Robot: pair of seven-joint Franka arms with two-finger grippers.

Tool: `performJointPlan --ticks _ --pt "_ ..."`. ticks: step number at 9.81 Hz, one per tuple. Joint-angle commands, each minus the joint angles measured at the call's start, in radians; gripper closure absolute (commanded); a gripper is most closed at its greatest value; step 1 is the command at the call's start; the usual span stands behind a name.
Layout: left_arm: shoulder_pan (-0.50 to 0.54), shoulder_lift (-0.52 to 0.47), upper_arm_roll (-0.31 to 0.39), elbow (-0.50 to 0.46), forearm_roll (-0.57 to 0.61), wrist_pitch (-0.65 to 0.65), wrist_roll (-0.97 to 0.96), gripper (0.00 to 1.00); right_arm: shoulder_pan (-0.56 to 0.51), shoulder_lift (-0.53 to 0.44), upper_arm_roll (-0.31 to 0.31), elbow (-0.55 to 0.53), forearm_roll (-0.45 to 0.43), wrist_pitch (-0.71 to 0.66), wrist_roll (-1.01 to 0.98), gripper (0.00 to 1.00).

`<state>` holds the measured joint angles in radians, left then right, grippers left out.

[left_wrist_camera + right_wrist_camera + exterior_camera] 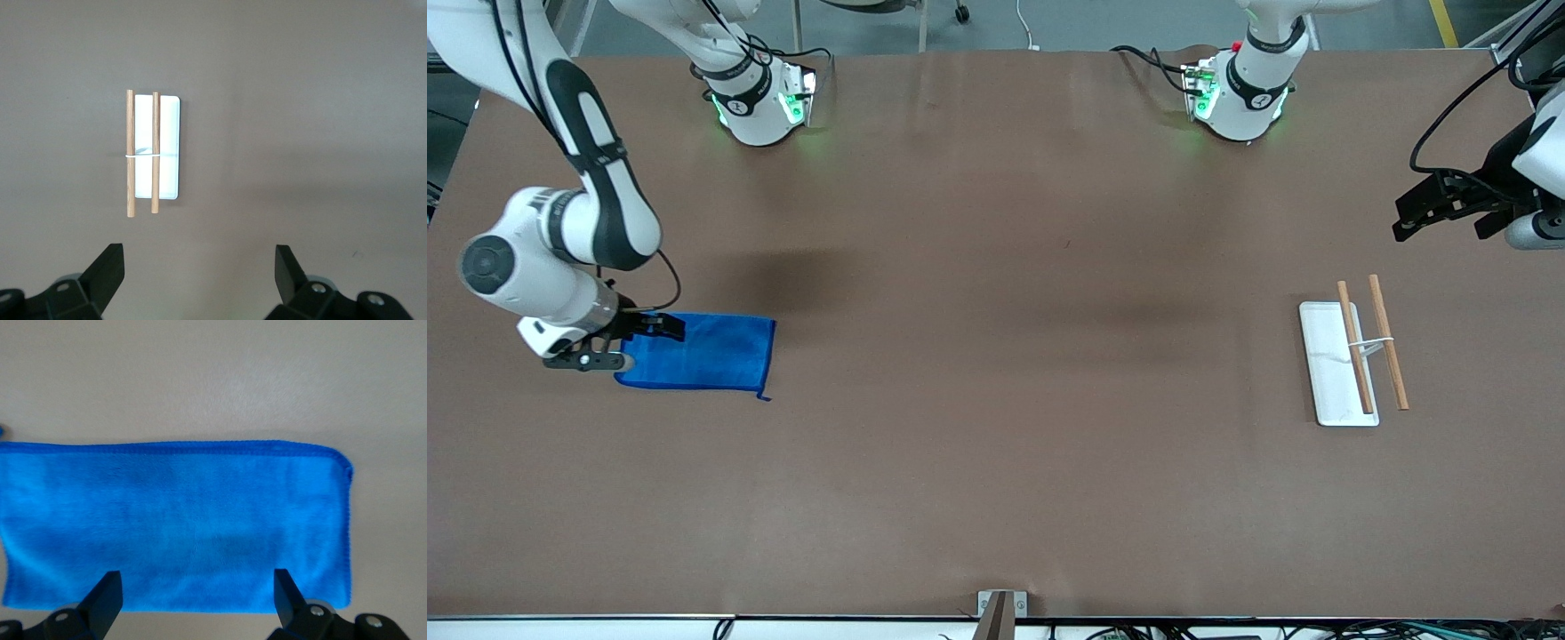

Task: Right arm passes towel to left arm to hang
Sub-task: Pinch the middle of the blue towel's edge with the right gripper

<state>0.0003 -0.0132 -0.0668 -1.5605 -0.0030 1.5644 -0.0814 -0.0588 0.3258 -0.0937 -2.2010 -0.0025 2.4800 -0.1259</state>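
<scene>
At the right arm's end of the brown table (996, 444), the white jointed right arm (596, 178) bends down low, and its black two-finger gripper (618, 342) hangs just over one long edge of the bright blue rectangular microfibre towel (707, 354). The towel lies flat on the table, spread out, with a small tail poking from the corner nearest the front camera. In the right wrist view the gripper (197, 597) has its fingers (107, 597) spread wide apart, one to each side over the towel (173, 520), with nothing between them; the darker stitched edge runs along the cloth's border.

The middle of the table is bare brown surface.

Toward the left arm's end stands a small rack: a white flat rectangular base (1329, 373) carrying two slim wooden rods (1389, 342) that lie side by side, joined across by a thin white bar. The towel is well apart from it.

The white left arm (1543, 151) waits above the table edge at that end, its black gripper (1445, 209) up in the air. In the left wrist view its gripper (200, 273) looks down on the rack (167, 150), the fingers (290, 270) held wide apart and empty.
</scene>
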Motion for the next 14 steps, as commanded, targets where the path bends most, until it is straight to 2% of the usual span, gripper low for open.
performJointPlan --ticks 1,2,4,5,7,9,11,12,13,14 --pt "0.004 0.015 -0.001 -0.023 0.003 0.002 0.02 0.01 0.002 0.05 0.002 -0.023 -0.001 0.11 -0.012 0.01" --pt "0.004 0.016 -0.001 -0.023 0.004 0.002 0.02 0.01 0.002 0.059 0.003 -0.034 -0.001 0.144 -0.012 0.02" --pt "0.004 0.021 -0.001 -0.02 0.008 0.011 0.02 0.01 0.004 0.071 0.003 -0.054 0.001 0.183 -0.012 0.09" --pt "0.004 0.022 -0.001 -0.019 0.008 0.013 0.018 0.01 0.01 0.072 0.005 -0.083 0.001 0.233 -0.012 0.16" --pt "0.004 0.021 -0.001 -0.018 0.008 0.013 0.018 0.01 0.007 0.085 0.005 -0.101 0.001 0.266 -0.02 0.38" --pt "0.003 0.016 -0.001 -0.018 0.006 0.011 0.018 0.01 0.007 0.096 0.005 -0.101 0.001 0.27 -0.021 0.41" --pt "0.003 0.016 -0.001 -0.018 0.006 0.011 0.018 0.01 0.008 0.095 0.005 -0.101 0.003 0.272 -0.014 0.8" --pt "0.004 0.016 -0.001 -0.019 0.005 0.011 0.018 0.01 0.01 0.091 0.005 -0.098 0.003 0.255 -0.008 0.92" --pt "0.003 0.018 -0.001 -0.019 0.005 0.009 0.018 0.01 0.011 0.079 0.006 -0.089 0.013 0.203 -0.008 1.0" --pt "0.003 0.021 -0.001 -0.016 0.008 0.008 0.011 0.01 0.016 0.052 0.006 -0.062 0.015 0.125 -0.008 1.0"
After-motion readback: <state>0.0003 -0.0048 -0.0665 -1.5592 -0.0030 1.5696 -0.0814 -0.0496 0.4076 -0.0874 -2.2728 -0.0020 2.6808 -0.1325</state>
